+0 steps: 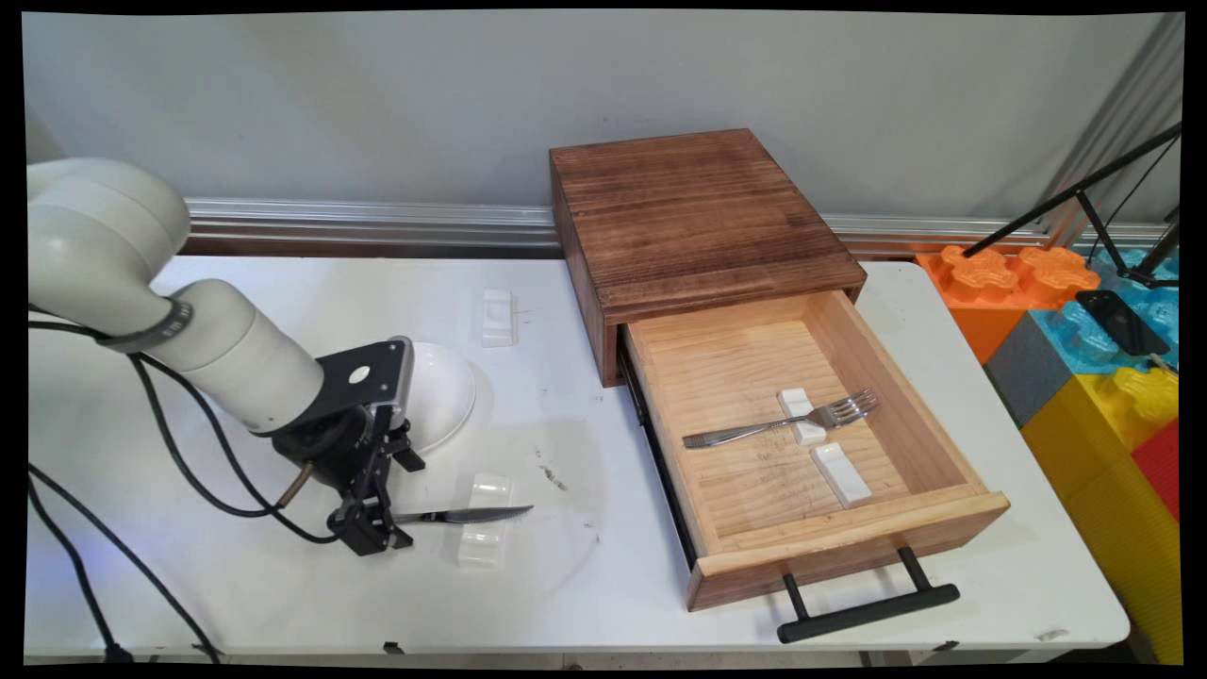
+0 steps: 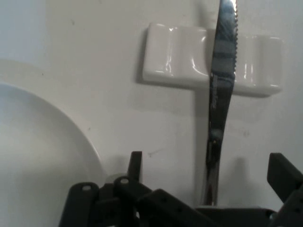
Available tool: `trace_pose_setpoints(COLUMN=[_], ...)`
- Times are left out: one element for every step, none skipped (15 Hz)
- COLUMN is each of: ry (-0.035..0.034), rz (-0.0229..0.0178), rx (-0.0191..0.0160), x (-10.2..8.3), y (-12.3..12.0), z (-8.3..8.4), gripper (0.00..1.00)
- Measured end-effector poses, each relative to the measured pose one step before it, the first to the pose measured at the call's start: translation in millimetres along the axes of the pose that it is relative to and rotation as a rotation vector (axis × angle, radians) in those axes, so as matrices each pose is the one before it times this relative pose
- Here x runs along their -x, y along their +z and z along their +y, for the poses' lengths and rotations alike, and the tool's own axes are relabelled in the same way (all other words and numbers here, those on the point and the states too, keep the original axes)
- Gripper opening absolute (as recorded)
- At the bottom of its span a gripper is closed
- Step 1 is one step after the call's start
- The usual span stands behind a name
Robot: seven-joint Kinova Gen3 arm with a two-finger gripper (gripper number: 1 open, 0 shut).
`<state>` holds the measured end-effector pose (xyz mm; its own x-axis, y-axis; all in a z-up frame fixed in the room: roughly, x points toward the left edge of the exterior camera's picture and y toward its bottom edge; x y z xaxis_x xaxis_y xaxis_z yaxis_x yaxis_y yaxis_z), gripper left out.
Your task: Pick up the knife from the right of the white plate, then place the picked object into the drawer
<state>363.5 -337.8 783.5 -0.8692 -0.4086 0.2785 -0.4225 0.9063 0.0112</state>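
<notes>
Knife (image 1: 467,515) lies w/ its blade across a white rest (image 1: 484,534) on the near-left part of the table (image 1: 585,575), tip pointing right, serrated edge visible in hand view (image 2: 220,94). Its handle end sits betw. the fingers of the black gripper (image 1: 370,528) – jaws wide open, not closed on the handle, gripper low at the table surface. In hand view the rest (image 2: 180,59) runs crosswise under the blade. Just far of the gripper is a white plate (image 1: 443,391), partly hidden by the wrist; its rim shows at left in hand view (image 2: 47,142). A 2nd white rest (image 1: 498,318) lies farther back, well apart. To the right stands a dark wooden box (image 1: 693,222) w/ its light-wood drawer (image 1: 943,523) pulled out toward the near side – black handle (image 1: 868,608) in front. Inside the drawer: a fork (image 1: 783,424) resting on one white rest (image 1: 801,415), tines to the right, and another white rest (image 1: 841,473) just near of it, bare. Colored foam blocks (image 1: 1113,377) at far right, off the table.
</notes>
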Motion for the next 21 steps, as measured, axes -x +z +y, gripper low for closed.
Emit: trace_pose_setpoints(ry=[0.00766,0.00932,0.01148,0.01039,0.00975,0.00834,0.00550,0.00552,0.00465,0.00371,0.00436,0.00364,0.00262,0.00181,0.00061,0.00027,-0.00020,-0.00077,-0.00084,-0.00038,-0.00107], rz=[0.00472,0.00514,0.00571,0.00423,0.00467,0.00332,0.00284,0.00255,0.00255,0.00204,0.00263,0.00250,0.00197,0.00251,0.00289,0.00221,0.00248,0.00273,0.00323,0.00125,0.00293], rx=[0.00025,0.00130,0.00228,0.00208,0.00163,0.00126,0.00136,0.00118,0.00118,0.00246,0.00369,0.00495,0.00385,0.00367,0.00276,0.00206,0.00190,0.00162,0.00236,0.00106,0.00122], x=[-0.39,-0.32,-0.48,-0.21,-0.01,0.32,0.31,0.47,0.47,0.38,0.23,0.14,-0.20,-0.34,-0.59,-0.90,-1.28,-1.27,-1.80,-0.97,-1.89], y=[2.35,2.62,2.46,1.83,1.80,1.61,1.19,1.22,0.95,0.66,0.56,0.34,-0.02,-0.33,-0.76,-1.04,-1.73,-1.88,-2.56,-1.49,-3.00], z=[-0.65,-0.84,-0.87,-0.81,-1.36,-1.35,-1.21,-1.41,-1.29,-0.83,-0.79,-0.42,-0.27,-0.31,-0.29,-0.33,-0.22,-0.02,-0.06,-0.04,-0.32], gripper=[1.00,1.00,1.00,1.00,1.00,1.00,1.00,1.00,1.00,1.00,0.00,0.00,0.00,0.00,0.00,0.00,0.00,0.00,0.00,0.00,0.00])
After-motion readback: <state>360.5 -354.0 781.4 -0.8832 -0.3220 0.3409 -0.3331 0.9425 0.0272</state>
